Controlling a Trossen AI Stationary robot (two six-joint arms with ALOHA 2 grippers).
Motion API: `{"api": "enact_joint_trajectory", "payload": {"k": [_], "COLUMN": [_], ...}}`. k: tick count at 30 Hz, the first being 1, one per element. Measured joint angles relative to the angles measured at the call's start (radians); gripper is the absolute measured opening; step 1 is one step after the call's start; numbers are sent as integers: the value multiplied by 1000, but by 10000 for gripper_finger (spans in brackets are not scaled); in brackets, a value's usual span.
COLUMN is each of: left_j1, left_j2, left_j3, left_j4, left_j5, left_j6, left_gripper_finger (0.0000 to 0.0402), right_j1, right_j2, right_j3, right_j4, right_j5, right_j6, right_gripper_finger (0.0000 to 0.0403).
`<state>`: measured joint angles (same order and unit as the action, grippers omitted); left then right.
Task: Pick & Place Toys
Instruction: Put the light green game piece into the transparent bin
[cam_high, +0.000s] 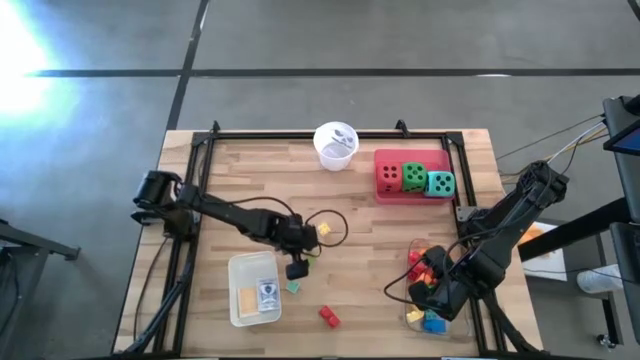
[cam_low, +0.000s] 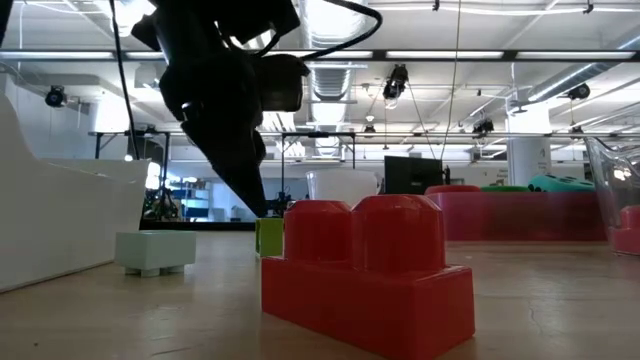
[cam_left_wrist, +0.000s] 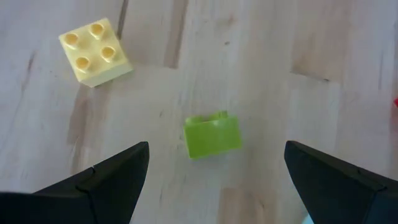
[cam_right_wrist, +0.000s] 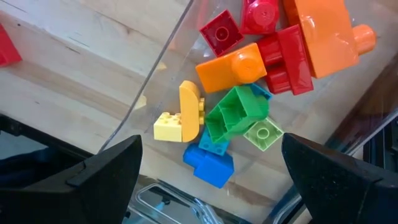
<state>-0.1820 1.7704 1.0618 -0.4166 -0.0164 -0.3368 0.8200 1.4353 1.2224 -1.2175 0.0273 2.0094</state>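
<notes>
Toys sit in several spots: a small lime-green plastic brick lies on the wooden table directly under the left gripper, w/ a pale yellow four-stud plastic brick close by, not touching it. Left gripper's jaws stand wide apart, one finger either side of the green brick, nothing gripped. In the low view the dark left arm comes down just behind a big red plastic brick in the foreground, and a pale mint brick sits off to one side; whether the fingertips reach the tabletop is hard to tell from there. Three dotted dice, red, green and teal, rest in a row on the pink tray at the far right, beside the white cup. Right gripper hangs over the clear plastic tray at the near right corner, jaws also fully apart and empty; inside lies a heap of red, orange, yellow, green and blue bricks. A white tray near the front holds small flat cards.
</notes>
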Motion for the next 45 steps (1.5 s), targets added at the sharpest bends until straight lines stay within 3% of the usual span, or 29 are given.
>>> {"api": "enact_joint_trajectory", "payload": {"k": [9, 34, 45], "left_j1": [-16, -28, -29], "left_j2": [47, 86, 117], "left_j3": [-1, -35, -34], "left_j4": [24, 139, 150], "left_j5": [-129, -150, -106], "left_j6": [9, 27, 34], "left_gripper_finger": [375, 373, 271], "right_j1": [0, -1, -1], "right_j2": [0, 5, 5], "right_j3": [-1, -2, -2], "right_j4": [0, 2, 4], "right_j5": [4, 53, 55], "right_j6": [0, 4, 6], "right_gripper_finger": [378, 378, 378]}}
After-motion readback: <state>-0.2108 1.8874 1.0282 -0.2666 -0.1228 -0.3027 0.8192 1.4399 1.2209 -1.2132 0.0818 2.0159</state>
